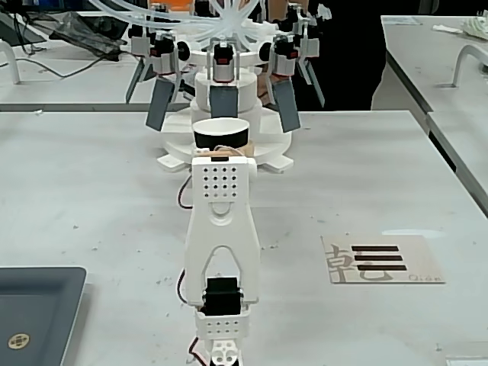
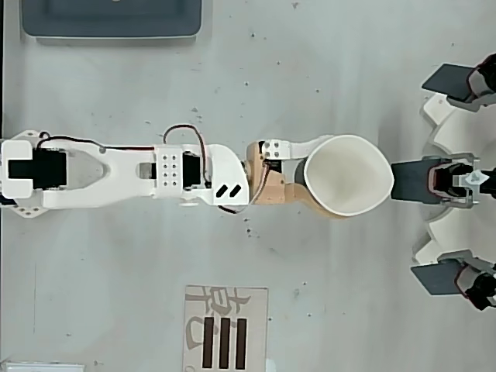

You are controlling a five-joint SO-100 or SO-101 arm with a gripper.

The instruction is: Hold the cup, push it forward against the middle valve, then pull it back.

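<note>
The cup (image 2: 346, 174), black outside with a white rim and inside, is held at the end of the white arm, and its rim is squeezed slightly oval. My gripper (image 2: 329, 177) is shut on the cup, with one white finger (image 2: 306, 147) and one tan finger (image 2: 314, 208) on opposite sides. In the fixed view the cup (image 1: 221, 133) shows just above the arm's perforated head, directly in front of the middle valve (image 1: 223, 101). From overhead the cup's rim reaches the edge of the middle valve's grey paddle (image 2: 415, 180); I cannot tell if it presses on it.
Slanted grey paddles (image 1: 160, 103) (image 1: 286, 104) flank the middle one on the round white stand (image 1: 267, 149). A dark grey tray (image 1: 38, 313) lies at the near left of the fixed view. A card with black bars (image 1: 385, 259) lies to the right.
</note>
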